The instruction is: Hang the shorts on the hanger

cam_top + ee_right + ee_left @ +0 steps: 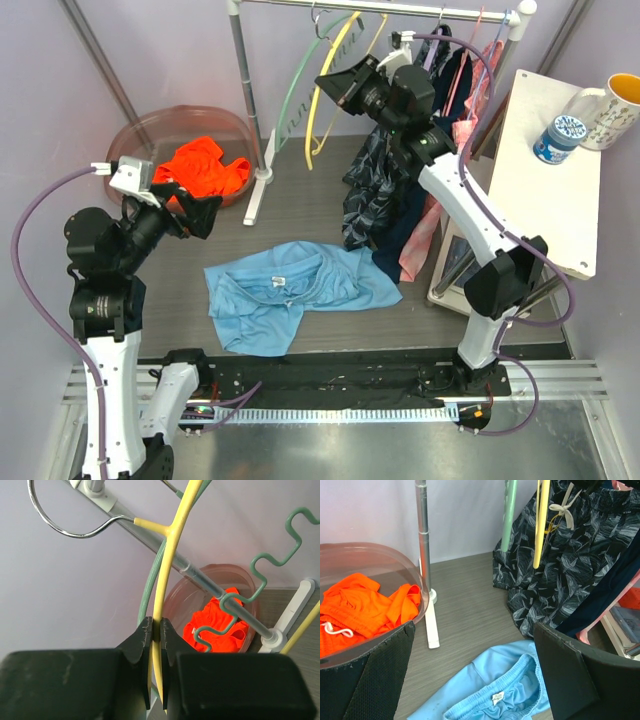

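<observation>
**Pinching the hanger (166, 560) up at the rack (246, 90)**

Clamped tight on its yellow arm with the right gripper (156, 630), close against the pale green hanger (146, 595) hung alongside. Spread wide and empty at the left gripper (200, 212), above the tub (130, 130) with the orange garment (200, 165). Flat on the table (300, 190) between both arms, the shorts (290, 290), right up against the dark patterned clothes (370, 190) hanging from the rack

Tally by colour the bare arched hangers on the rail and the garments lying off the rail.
Yellow hanger: 1
Green hanger: 1
Sky-blue shorts: 1
Orange garment: 1
Total: 4
</observation>
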`<state>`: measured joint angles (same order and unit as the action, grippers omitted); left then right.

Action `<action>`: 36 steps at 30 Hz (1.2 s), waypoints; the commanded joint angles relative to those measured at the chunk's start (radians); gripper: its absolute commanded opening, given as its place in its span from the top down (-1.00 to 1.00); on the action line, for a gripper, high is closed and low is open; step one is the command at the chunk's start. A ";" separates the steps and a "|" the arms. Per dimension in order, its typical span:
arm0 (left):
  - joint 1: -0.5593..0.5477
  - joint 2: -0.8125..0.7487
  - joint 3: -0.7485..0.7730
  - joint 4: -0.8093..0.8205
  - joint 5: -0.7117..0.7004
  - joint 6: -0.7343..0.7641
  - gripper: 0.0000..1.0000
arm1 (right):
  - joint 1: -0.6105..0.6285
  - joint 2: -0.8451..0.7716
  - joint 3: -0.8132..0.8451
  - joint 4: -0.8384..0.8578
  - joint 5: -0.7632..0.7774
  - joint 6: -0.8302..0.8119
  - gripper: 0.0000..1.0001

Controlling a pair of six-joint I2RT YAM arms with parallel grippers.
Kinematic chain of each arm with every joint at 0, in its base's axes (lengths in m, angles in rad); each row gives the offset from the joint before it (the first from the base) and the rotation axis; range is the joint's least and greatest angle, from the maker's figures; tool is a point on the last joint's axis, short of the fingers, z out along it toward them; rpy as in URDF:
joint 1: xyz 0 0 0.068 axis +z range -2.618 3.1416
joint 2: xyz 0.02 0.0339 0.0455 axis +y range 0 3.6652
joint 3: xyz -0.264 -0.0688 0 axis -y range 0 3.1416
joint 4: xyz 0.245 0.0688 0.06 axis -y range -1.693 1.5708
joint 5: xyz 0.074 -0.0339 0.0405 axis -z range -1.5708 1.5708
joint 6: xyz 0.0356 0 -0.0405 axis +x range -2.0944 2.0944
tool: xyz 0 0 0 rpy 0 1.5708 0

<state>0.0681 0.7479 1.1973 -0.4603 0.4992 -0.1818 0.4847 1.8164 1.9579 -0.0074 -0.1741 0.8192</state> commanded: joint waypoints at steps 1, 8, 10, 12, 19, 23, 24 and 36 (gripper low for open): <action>0.006 -0.009 -0.004 0.052 0.021 -0.018 -0.99 | 0.006 -0.100 -0.028 0.158 -0.027 -0.026 0.98; 0.007 -0.027 -0.024 0.042 0.030 -0.005 -0.99 | 0.037 -0.167 -0.117 0.144 -0.082 -0.017 0.98; 0.006 -0.036 -0.027 0.028 0.029 0.004 -0.99 | 0.060 -0.221 -0.160 0.135 -0.096 -0.020 0.98; 0.007 -0.042 -0.028 0.000 0.041 0.013 -1.00 | 0.072 -0.265 -0.240 0.123 -0.107 -0.022 0.98; 0.007 -0.117 -0.070 -0.043 0.094 0.068 -1.00 | 0.118 -0.515 -0.510 0.075 -0.154 -0.103 0.98; 0.006 -0.186 -0.113 -0.083 0.150 0.102 -1.00 | 0.134 -0.643 -0.657 0.029 -0.218 -0.173 0.98; 0.006 -0.200 -0.120 -0.093 0.168 0.108 -1.00 | 0.135 -0.691 -0.681 0.015 -0.240 -0.181 0.98; 0.007 -0.413 -0.222 -0.257 0.356 0.345 -1.00 | 0.203 -1.003 -0.950 -0.270 -0.490 -0.495 0.98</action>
<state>0.0681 0.3431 0.9554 -0.5941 0.7597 0.0128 0.6842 0.8909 1.0416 -0.1825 -0.5369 0.4892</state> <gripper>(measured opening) 0.996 0.113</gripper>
